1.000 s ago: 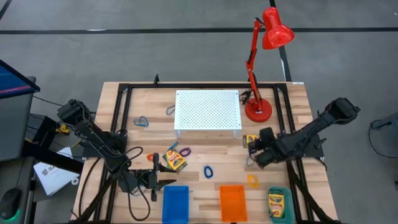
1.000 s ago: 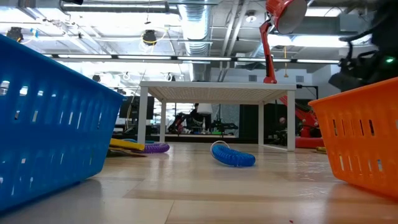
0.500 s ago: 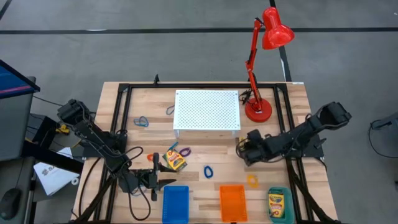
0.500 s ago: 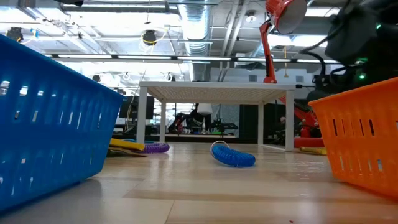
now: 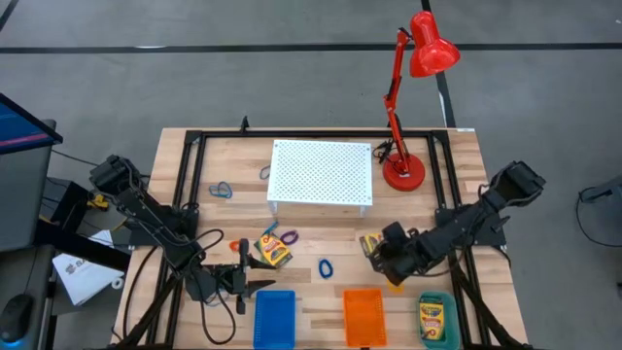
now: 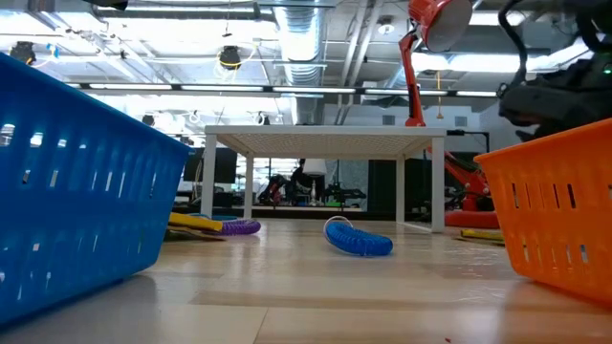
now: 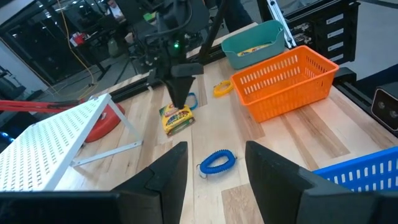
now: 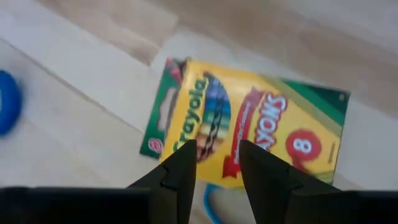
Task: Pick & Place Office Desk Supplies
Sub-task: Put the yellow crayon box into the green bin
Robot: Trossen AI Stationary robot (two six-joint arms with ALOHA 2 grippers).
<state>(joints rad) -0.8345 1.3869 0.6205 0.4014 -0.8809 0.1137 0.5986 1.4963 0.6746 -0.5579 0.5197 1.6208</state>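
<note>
Crayon box (image 8: 242, 140) lies flat beneath the right gripper's (image 8: 214, 163) parted fingers.

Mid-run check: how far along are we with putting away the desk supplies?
Done: one crayon box lies in the teal bin. In hand: the right gripper is right over a second crayon box; whether it grips it is unclear. Left: a third crayon box, purple loop, blue loop and orange loop lie on the table. The open left gripper sits beside the blue basket.
</note>
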